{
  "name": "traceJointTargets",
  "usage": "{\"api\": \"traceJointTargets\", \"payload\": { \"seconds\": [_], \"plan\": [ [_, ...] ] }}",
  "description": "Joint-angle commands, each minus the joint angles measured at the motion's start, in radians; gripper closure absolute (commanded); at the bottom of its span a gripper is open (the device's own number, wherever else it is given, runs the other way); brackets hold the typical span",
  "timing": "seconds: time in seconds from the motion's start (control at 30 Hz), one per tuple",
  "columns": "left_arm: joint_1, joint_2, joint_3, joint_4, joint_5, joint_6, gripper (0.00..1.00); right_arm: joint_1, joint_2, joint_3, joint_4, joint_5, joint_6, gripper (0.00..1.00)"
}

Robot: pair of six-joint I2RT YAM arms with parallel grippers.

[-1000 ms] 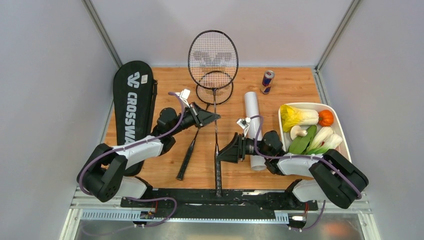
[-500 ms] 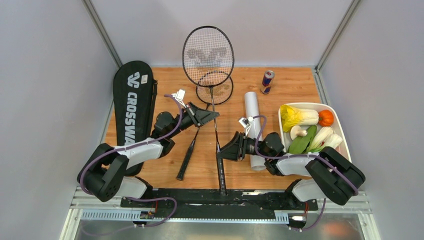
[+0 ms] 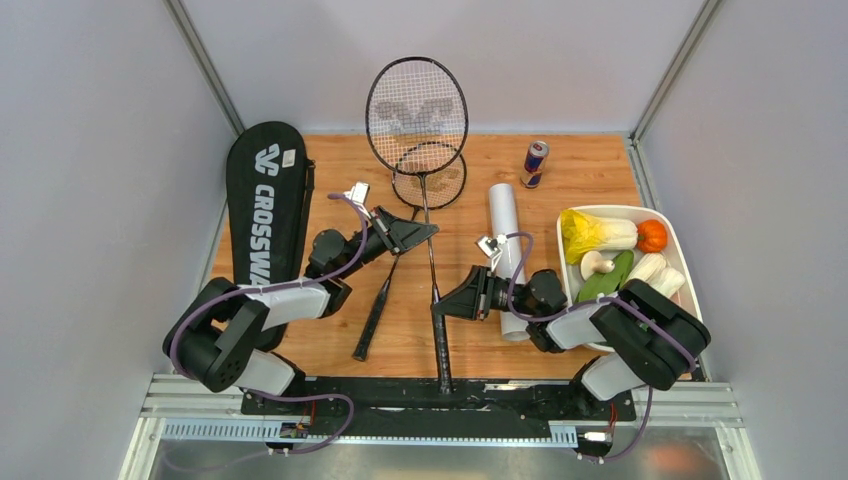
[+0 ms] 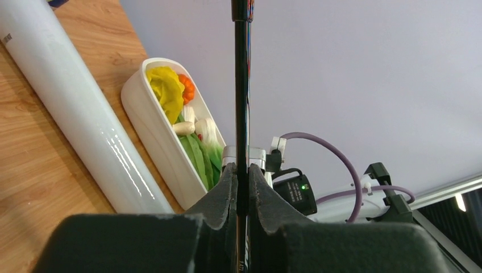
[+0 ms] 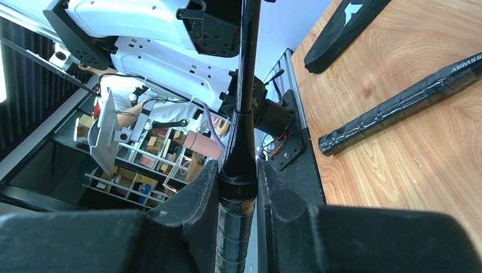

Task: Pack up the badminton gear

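Wooden tabletop [image 3: 560, 170] below, the lifted racket [image 3: 416, 110] runs near-to-far, head raised toward the back wall, well right of the CROSSWAY bag [image 3: 265, 210]. Its shaft is pinched tight by the left gripper [image 3: 428, 236], the arm nearer that bag. At the handle, the right gripper [image 3: 440, 306] now clamps the grip, its jaws wider a second ago.

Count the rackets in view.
2. One lifted racket, held by the left gripper on its shaft and the right gripper at its handle. The other racket lies on the table. None seems hidden.
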Motion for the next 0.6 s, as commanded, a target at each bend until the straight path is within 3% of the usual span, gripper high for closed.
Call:
{"api": "traceJointTargets", "payload": {
  "seconds": [0.0, 0.07, 0.2, 0.33, 0.4, 0.43, 0.57],
  "plan": [
    [0.006, -0.02, -0.008, 0.03, -0.029, 0.06, 0.7, -0.013, -0.025, -0.026, 0.187, 0.039, 0.057, 1.0],
    [0.016, -0.051, -0.004, -0.111, -0.022, 0.125, 0.52, -0.035, -0.059, -0.04, 0.154, 0.051, 0.064, 1.0],
    [0.033, -0.2, -0.008, -0.469, -0.072, 0.321, 0.39, -0.085, -0.138, -0.05, 0.042, 0.045, 0.063, 1.0],
    [0.033, -0.331, 0.033, -0.846, -0.202, 0.506, 0.34, -0.123, -0.226, -0.015, -0.163, 0.023, 0.016, 1.0],
    [0.034, -0.368, 0.099, -1.062, -0.306, 0.59, 0.34, -0.136, -0.269, 0.005, -0.269, 0.015, 0.0, 1.0],
    [0.035, -0.373, 0.129, -1.235, -0.41, 0.63, 0.34, -0.139, -0.29, 0.014, -0.306, 0.008, -0.007, 1.0],
    [0.05, -0.312, 0.336, -1.617, -0.817, 0.839, 0.35, -0.141, -0.388, 0.051, -0.504, -0.001, -0.084, 1.0]
  ]
}}
